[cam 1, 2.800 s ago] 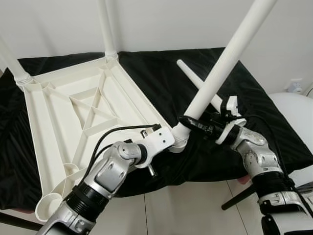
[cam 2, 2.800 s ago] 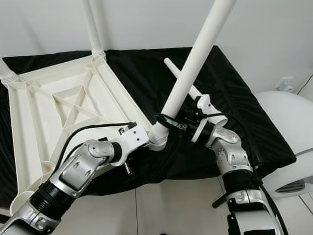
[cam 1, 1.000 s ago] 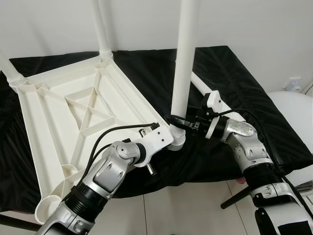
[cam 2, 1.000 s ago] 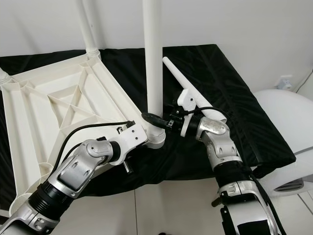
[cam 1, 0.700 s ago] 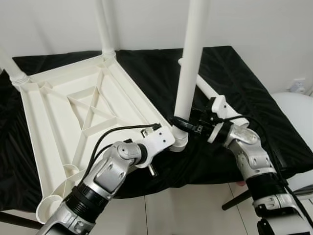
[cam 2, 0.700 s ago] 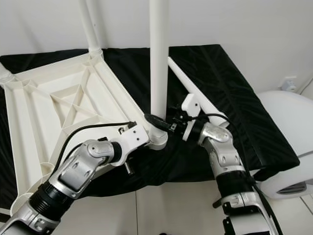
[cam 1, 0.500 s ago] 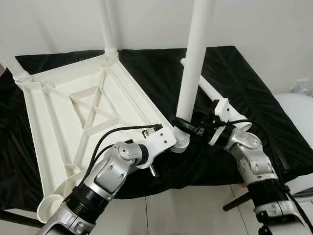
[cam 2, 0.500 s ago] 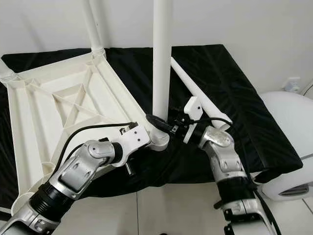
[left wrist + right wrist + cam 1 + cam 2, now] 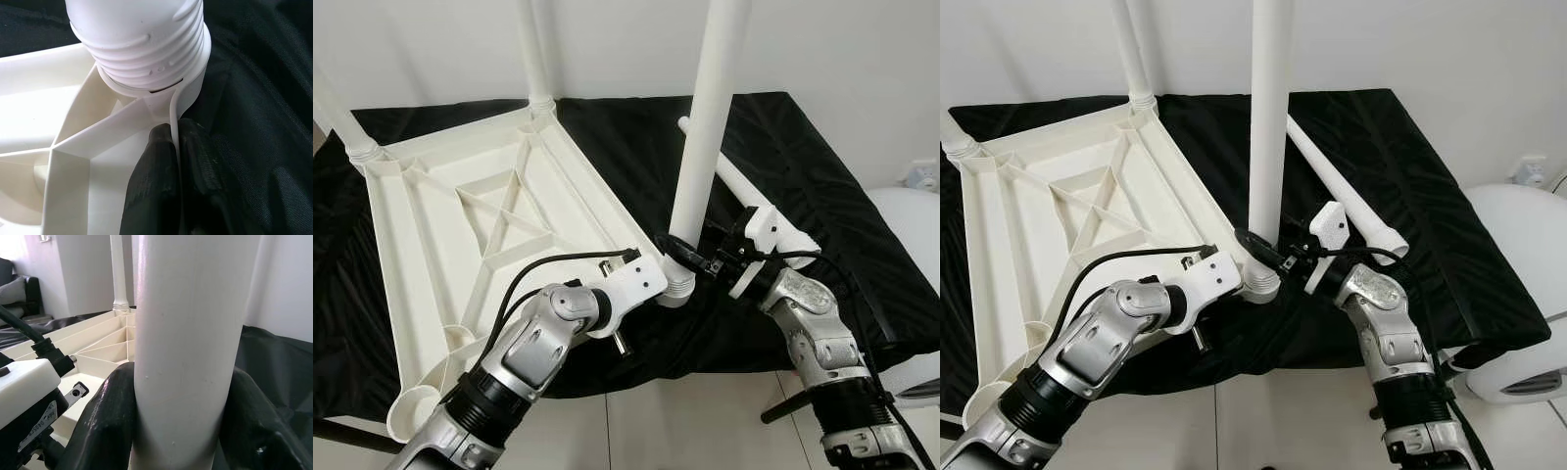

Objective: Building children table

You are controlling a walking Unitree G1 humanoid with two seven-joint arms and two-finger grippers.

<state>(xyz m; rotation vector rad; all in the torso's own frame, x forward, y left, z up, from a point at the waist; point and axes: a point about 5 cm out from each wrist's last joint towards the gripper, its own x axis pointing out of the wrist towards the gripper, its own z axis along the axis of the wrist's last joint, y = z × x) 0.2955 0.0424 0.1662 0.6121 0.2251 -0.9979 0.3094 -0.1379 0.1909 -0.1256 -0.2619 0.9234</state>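
Both eye views look steeply down from head height, sharing the upturned white table (image 9: 480,225) and both arms. The left wrist view sits very close to the leg socket (image 9: 146,49). The right wrist view looks close along the upright leg (image 9: 190,347).

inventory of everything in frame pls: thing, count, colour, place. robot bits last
table top: 1, white, lying underside up on the black cloth, ribs showing
fitted legs: 2, white, standing in the far corner sockets
leg being fitted: 1, white, near upright in the near right corner socket
loose leg: 1, white, lying on the cloth to the right
black cloth: 1, black, under everything
round white object: 1, white, far right, cannot tell what it is
empty socket: 1, white, near left corner
left gripper: 1, black fingers, pinching the table top's rim just below the socket
right gripper: 1, black fingers, clamped around the leg being fitted, low down
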